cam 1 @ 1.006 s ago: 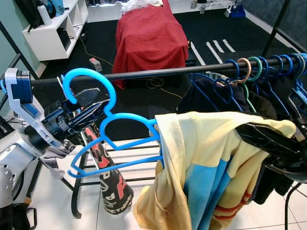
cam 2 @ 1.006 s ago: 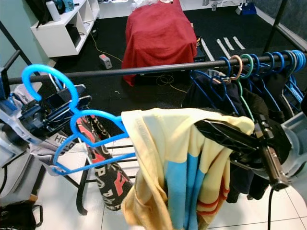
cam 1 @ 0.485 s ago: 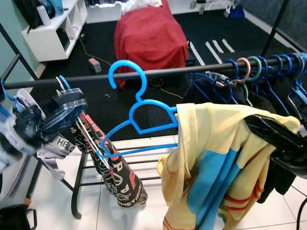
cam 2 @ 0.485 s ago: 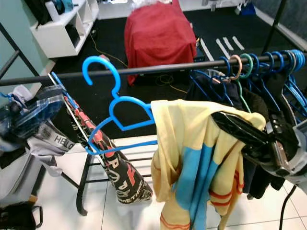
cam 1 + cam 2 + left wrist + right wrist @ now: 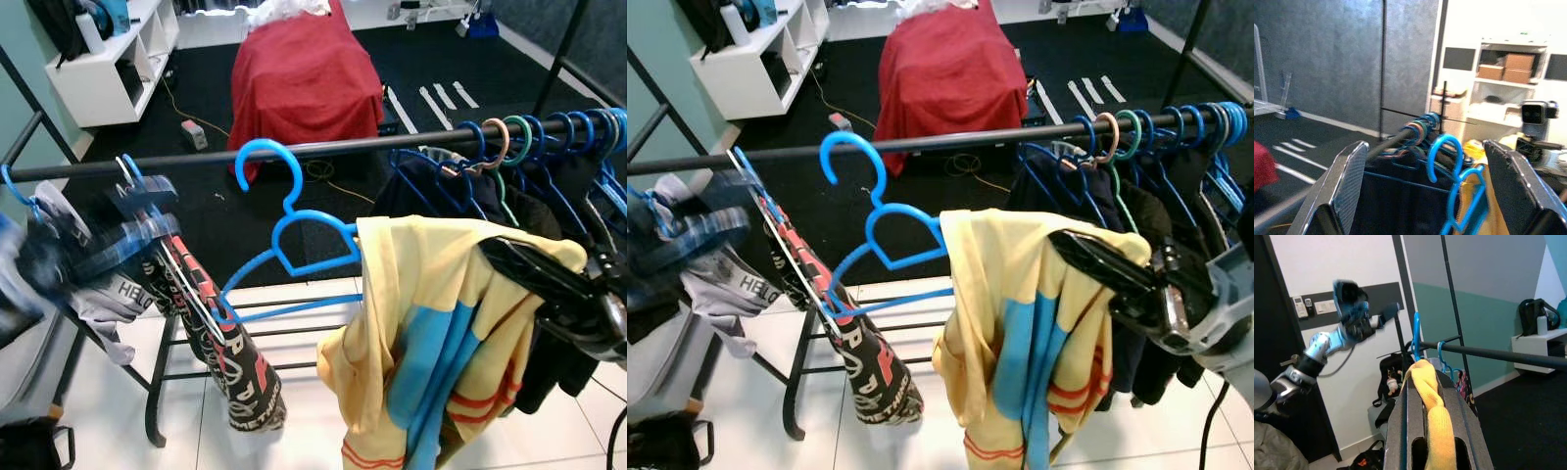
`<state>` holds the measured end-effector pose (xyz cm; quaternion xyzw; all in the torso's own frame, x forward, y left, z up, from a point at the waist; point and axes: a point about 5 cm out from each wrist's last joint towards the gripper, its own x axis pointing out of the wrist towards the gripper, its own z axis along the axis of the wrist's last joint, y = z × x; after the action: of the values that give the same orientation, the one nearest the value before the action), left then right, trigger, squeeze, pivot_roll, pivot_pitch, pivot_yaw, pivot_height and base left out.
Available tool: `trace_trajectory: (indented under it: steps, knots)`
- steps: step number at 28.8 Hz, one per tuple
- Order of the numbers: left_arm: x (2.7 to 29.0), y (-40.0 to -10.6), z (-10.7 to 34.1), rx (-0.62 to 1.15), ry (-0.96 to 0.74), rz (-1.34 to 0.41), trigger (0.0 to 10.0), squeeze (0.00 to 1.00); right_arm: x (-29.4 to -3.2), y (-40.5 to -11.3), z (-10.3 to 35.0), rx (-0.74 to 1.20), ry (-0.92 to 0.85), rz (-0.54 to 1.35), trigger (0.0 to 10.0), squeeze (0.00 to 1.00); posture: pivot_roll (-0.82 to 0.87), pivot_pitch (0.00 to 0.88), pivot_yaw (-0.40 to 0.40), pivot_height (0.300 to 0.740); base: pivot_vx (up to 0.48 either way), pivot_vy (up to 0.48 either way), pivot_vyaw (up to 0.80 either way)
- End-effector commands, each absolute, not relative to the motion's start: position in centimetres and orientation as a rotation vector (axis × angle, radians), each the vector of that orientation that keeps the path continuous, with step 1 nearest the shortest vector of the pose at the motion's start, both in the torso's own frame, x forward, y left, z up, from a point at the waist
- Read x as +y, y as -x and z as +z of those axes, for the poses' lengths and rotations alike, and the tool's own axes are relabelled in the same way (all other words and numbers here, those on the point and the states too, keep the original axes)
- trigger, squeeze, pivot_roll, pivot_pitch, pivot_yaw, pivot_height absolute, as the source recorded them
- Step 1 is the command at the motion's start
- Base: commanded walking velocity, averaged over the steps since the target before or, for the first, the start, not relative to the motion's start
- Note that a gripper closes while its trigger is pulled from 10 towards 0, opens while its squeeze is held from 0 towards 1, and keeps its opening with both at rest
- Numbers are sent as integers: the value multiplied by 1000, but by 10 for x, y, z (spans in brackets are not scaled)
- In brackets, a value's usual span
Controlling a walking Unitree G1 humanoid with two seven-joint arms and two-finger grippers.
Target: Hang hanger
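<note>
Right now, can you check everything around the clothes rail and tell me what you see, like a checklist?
Surface: white tiled floor near the rack, black carpet beyond.
Job's things: the blue hanger has its hook over the black rail; a yellow shirt with blue and orange stripes hangs from it.
Clutter: a patterned garment hangs on the rail's left part; dark clothes on coloured hangers crowd its right end.
Grippers: right gripper shut on the yellow shirt; left gripper open, off the hanger, blurred in the head views.
Cables: a thin cord lies on the carpet.
Surroundings: a red-covered bed and a white shelf unit behind.
</note>
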<state>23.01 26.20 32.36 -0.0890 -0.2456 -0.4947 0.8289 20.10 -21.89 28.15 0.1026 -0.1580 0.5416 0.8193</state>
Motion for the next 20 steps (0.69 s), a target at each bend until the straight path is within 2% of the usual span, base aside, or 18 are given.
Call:
trace_trajectory:
  steps: [1,4,6,9,20]
  knots:
    - [268,-230,329,-531,175,-1028,10000,0,-218,-199,282,-357,-226,1180,10000,0,-53,125,103,740,0,0,0]
    - [264,-233,321,-493,178,-1034,10000,0,-217,-197,284,-377,-244,1202,10000,0,-59,127,103,740,0,0,0]
    - [251,-236,290,-384,206,-1074,10000,0,-213,-193,289,-407,-264,1243,10000,0,-64,129,102,740,0,0,0]
    - [240,-235,273,-337,260,-1117,10000,0,-210,-192,292,-423,-267,1264,10000,0,-63,129,103,740,0,0,0]
    - [208,-232,262,-302,342,-1223,10000,0,-204,-192,297,-449,-255,1293,10000,0,-61,130,102,740,0,0,0]
